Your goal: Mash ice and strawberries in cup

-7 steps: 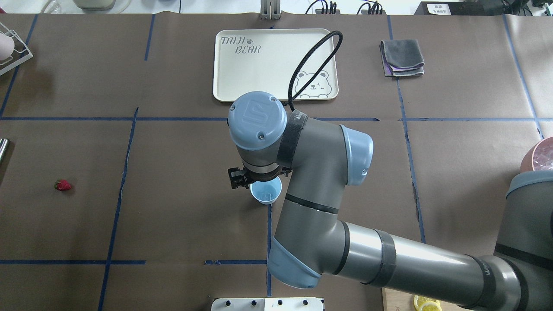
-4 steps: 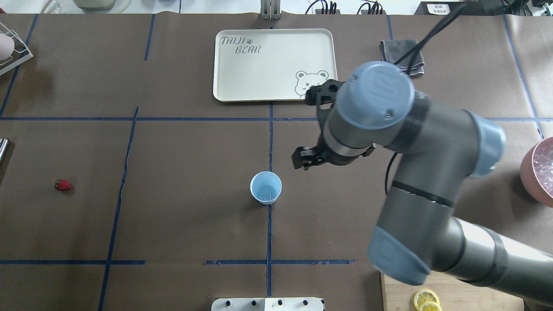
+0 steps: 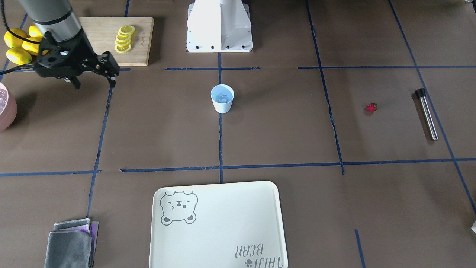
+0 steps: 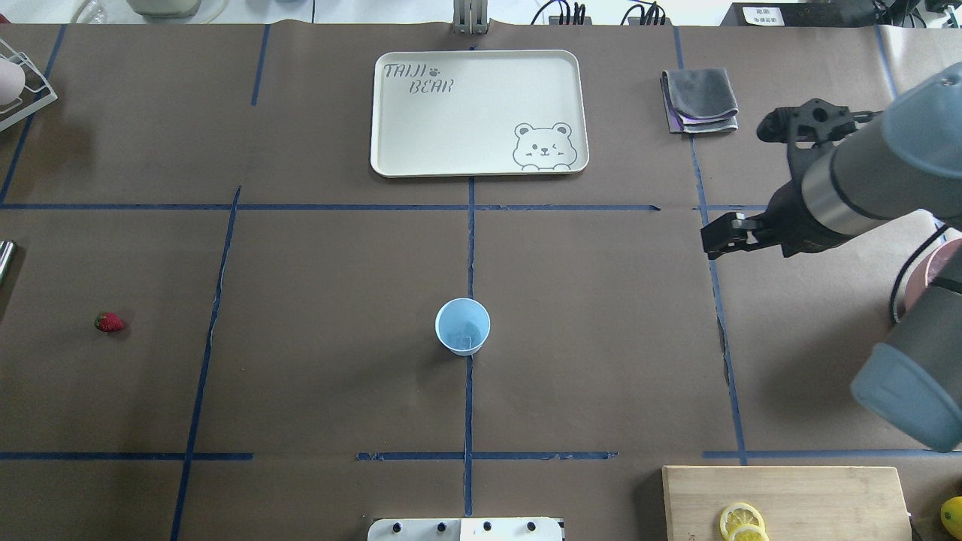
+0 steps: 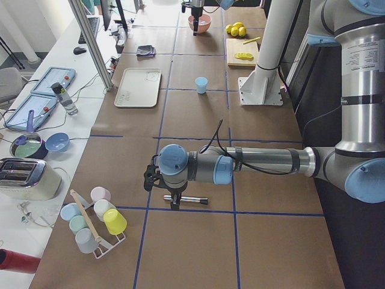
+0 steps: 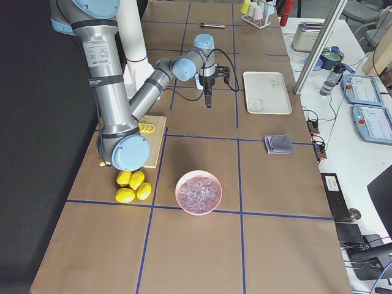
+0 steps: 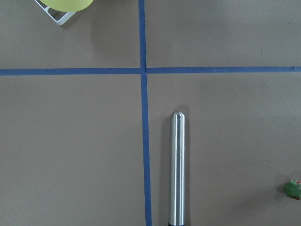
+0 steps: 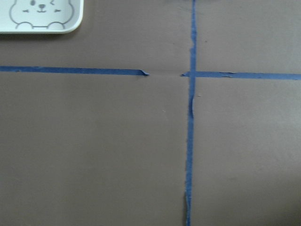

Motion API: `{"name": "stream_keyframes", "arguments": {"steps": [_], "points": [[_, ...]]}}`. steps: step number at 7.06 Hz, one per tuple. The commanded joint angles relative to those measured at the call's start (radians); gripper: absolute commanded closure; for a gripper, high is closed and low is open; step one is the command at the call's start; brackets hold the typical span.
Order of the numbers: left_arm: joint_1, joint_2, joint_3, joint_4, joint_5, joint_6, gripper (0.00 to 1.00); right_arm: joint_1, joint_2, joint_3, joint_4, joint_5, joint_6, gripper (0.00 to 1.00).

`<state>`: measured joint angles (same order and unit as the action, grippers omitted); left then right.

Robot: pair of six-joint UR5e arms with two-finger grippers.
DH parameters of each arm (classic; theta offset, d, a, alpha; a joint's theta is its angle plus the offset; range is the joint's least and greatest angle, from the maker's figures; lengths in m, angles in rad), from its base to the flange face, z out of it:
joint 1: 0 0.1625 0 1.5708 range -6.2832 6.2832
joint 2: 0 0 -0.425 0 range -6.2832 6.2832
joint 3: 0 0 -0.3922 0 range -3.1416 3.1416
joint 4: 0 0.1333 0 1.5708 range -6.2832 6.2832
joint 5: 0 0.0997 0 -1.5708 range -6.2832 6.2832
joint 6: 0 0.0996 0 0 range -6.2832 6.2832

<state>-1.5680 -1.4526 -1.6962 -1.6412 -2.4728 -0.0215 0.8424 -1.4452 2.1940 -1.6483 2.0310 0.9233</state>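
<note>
Front-facing view: my right tool (image 3: 95,84) hangs above the bench (image 3: 282,123), fingers (image 3: 112,76) apart, gripping and touching nothing. It sits just off the corner of the cutting board (image 3: 96,37), between that board and the pink bowl (image 3: 6,106). The cup (image 3: 222,106) stands upright on a blue tape line at mid-bench with ice (image 3: 222,98) inside, well apart from my right tool, with bare bench between them. The strawberry (image 3: 371,107) lies far over on my left side, near the steel rod (image 3: 427,115) but apart from it.

Overhead view: my right tool is out toward the bench's right edge, over a tape line, with the grey cloth (image 4: 699,100) beyond it. Open bench surrounds the cup on every side; the tray (image 4: 466,120) lies well beyond it.

Left-end view: my left tool (image 5: 174,206) points down high over the steel rod, with the cup rack (image 5: 93,223) near. I cannot tell whether its fingers are apart or together.

Right-end view: my right tool points straight down, clear of the bench; the pink bowl holds clear cubes.

Left wrist view: the rod lies lengthwise below, just beside a tape line, and the strawberry is at the lower right edge.

Right wrist view: bare bench with a tape crossing, and the tray's corner at top left
</note>
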Motion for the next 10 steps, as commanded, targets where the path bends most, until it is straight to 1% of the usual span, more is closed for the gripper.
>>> {"name": "stream_keyframes", "arguments": {"steps": [1,2,3,4,5,6,8,10], "points": [[0.0,0.0,0.0,0.0,0.0,0.0,0.0,0.175,-0.269,-0.049,0.286,0.154,-0.144,0.01],[0.0,0.0,-0.002,0.0,-0.002,0.0,0.0,0.272,-0.323,-0.118,0.339,0.217,-0.267,0.01],[-0.001,0.0,-0.003,0.0,-0.002,-0.001,0.0,0.337,-0.336,-0.19,0.344,0.23,-0.372,0.01],[-0.001,0.0,-0.003,0.0,-0.002,-0.001,0.0,0.384,-0.336,-0.248,0.344,0.242,-0.435,0.01],[-0.001,0.0,-0.003,0.0,-0.002,-0.001,0.0,0.432,-0.337,-0.291,0.343,0.247,-0.522,0.01],[0.0,0.0,-0.003,0.0,-0.002,0.0,0.0,0.444,-0.337,-0.34,0.344,0.244,-0.538,0.01],[0.0,0.0,-0.003,0.0,-0.002,0.0,0.0,0.446,-0.337,-0.4,0.346,0.239,-0.541,0.01],[0.0,0.0,-0.002,0.0,0.0,0.002,0.0,0.445,-0.328,-0.436,0.346,0.239,-0.532,0.01]]}}
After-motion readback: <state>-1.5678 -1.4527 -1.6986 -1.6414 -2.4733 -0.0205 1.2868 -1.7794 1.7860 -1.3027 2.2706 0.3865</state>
